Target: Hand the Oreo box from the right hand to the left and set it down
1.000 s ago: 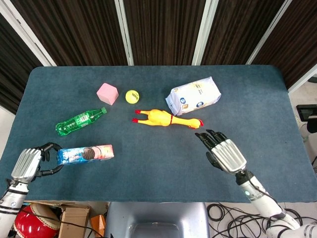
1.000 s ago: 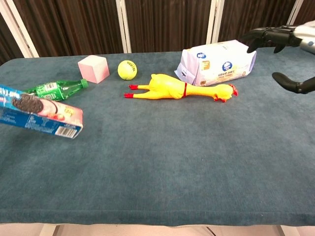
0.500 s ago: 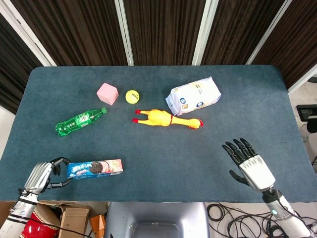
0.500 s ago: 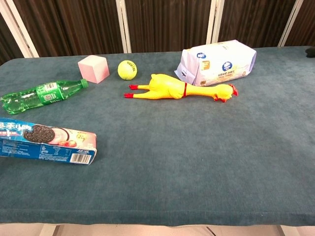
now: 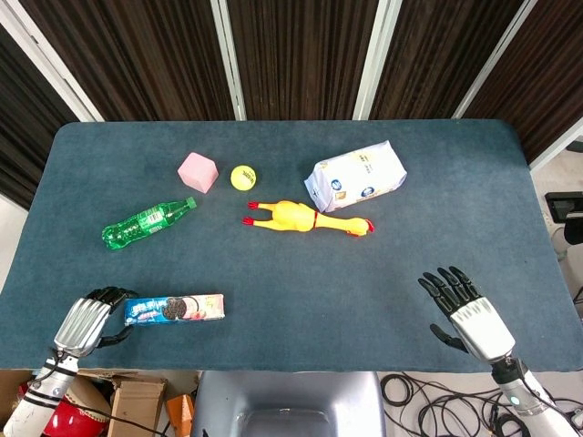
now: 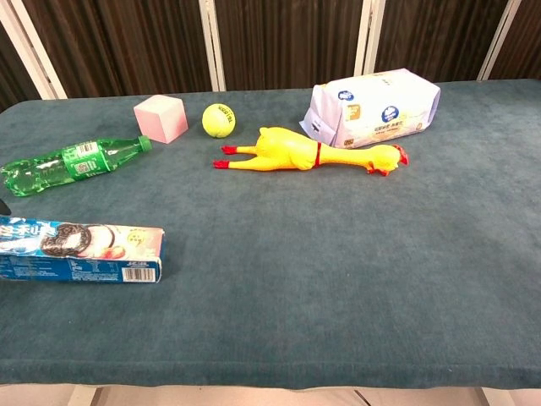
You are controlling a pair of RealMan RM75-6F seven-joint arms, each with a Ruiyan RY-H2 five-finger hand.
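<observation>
The Oreo box lies flat on the table near the front left edge, and it also shows in the chest view. My left hand is at the box's left end with its fingers spread to either side of it. In the chest view one dark fingertip stands just clear of the box's top edge. My right hand hovers open over the front right of the table, palm down, holding nothing. It does not show in the chest view.
A green bottle, a pink cube and a tennis ball lie behind the box. A rubber chicken and a white wipes pack are at centre and back right. The table's front edge is close to both hands.
The Oreo box has come down flat onto the table and the left hand's fingers have loosened around its end. The right hand has drawn back a little toward the front right.
</observation>
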